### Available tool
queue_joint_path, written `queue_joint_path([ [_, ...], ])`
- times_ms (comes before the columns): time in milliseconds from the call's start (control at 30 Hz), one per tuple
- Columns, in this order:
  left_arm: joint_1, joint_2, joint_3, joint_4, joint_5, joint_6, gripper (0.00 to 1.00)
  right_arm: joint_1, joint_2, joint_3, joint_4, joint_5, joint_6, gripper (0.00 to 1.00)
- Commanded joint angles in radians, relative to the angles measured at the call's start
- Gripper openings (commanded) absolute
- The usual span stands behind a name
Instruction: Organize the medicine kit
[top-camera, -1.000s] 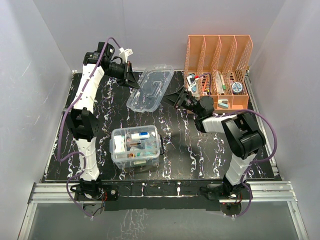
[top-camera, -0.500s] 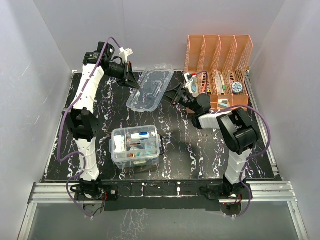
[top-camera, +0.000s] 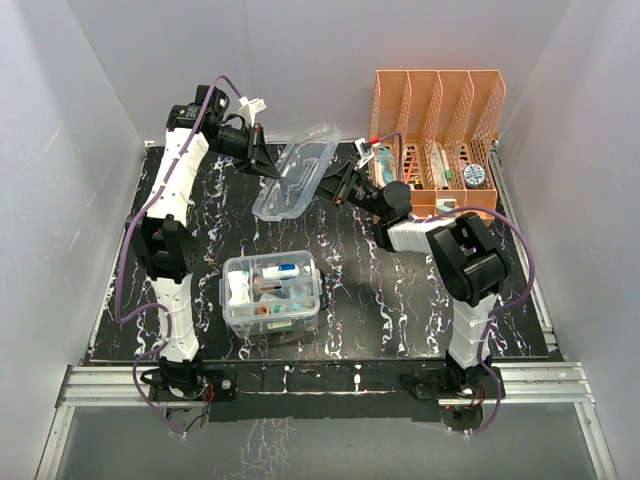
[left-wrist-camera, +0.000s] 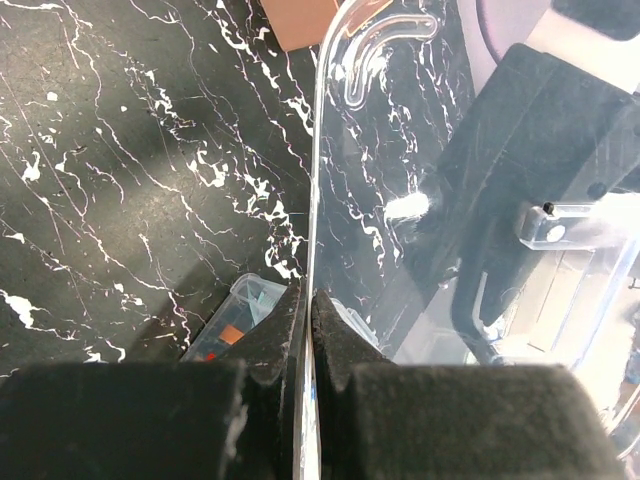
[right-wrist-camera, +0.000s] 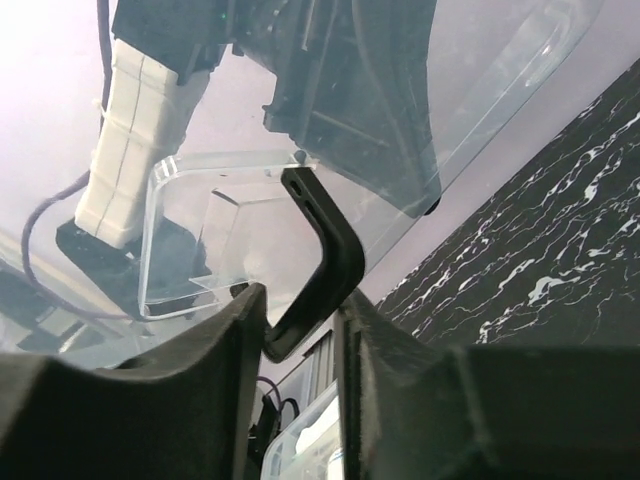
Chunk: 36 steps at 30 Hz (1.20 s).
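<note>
Lid (top-camera: 297, 178): clear, tilted up off the table (top-camera: 380, 290) at the back, between both claws.
Left claw (left-wrist-camera: 308, 302): pressed tight on the lid's rim, which the left wrist and top views show.
Right claw (right-wrist-camera: 300, 305): fingers flank the black handle (right-wrist-camera: 325, 240); squeezing or not, can't tell.
Box (top-camera: 318, 300): near-left on the table, packed; labels too small to read.

12 o'clock: the tilted lid (top-camera: 297, 175) fills the lane, with the left gripper (top-camera: 268, 162) pinching one edge and the right gripper (top-camera: 337, 188) at the other.
1–2 o'clock: the tall file rack (top-camera: 436, 120) walls off the back.
7 o'clock: the filled box (top-camera: 272, 296) stands low.
9–10 o'clock: the left arm (top-camera: 170, 200) lines the edge.
4–5 o'clock: the right arm (top-camera: 470, 265) rises.
6 o'clock: open table (top-camera: 370, 300) lies between box and right arm.
</note>
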Motion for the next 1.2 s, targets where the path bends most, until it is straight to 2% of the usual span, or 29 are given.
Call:
queue_joint_path([
  [0, 0.003, -0.066, -0.001, -0.018, 0.051, -0.01, 0.0, 0.0, 0.0, 0.034, 0.065, -0.016, 0.004, 0.25],
  [167, 0.003, -0.063, 0.0, -0.022, 0.044, -0.005, 0.0, 0.0, -0.01, 0.018, 0.072, -0.017, 0.016, 0.0],
  [267, 0.004, -0.059, 0.008, -0.021, 0.013, -0.002, 0.0, -0.001, -0.05, -0.004, 0.002, -0.015, -0.024, 0.0],
  [333, 0.012, -0.047, 0.03, -0.021, -0.014, 0.0, 0.03, 0.0, -0.1, -0.017, -0.122, -0.013, -0.092, 0.0],
  [433, 0.042, -0.033, 0.069, -0.012, -0.024, -0.005, 0.48, -0.001, -0.186, -0.007, -0.369, -0.011, -0.235, 0.0],
  [467, 0.055, -0.029, 0.081, -0.01, -0.024, -0.006, 0.6, -0.001, -0.229, 0.005, -0.459, -0.012, -0.288, 0.0],
  [533, 0.081, -0.023, 0.102, -0.005, -0.026, -0.009, 0.75, -0.001, -0.271, 0.038, -0.625, -0.003, -0.388, 0.0],
  [633, 0.119, -0.029, 0.119, -0.008, -0.041, 0.004, 0.86, -0.002, -0.308, 0.136, -0.922, 0.035, -0.567, 0.0],
  [733, 0.155, -0.054, 0.12, -0.023, -0.077, 0.05, 0.87, 0.003, -0.314, 0.305, -1.275, 0.133, -0.76, 0.0],
  [800, 0.175, -0.077, 0.113, -0.035, -0.126, 0.088, 0.87, 0.027, -0.283, 0.492, -1.547, 0.227, -0.904, 0.0],
  [867, 0.2, -0.108, 0.097, -0.039, -0.178, 0.129, 0.88, 0.055, -0.242, 0.631, -1.744, 0.304, -1.007, 0.0],
  [967, 0.249, -0.167, 0.04, -0.02, -0.231, 0.171, 0.88, 0.108, -0.17, 0.803, -1.988, 0.417, -1.131, 0.0],
  [1167, 0.374, -0.243, 0.011, -0.03, -0.286, 0.215, 0.88, 0.238, -0.059, 0.996, -2.276, 0.619, -1.308, 0.0],
])
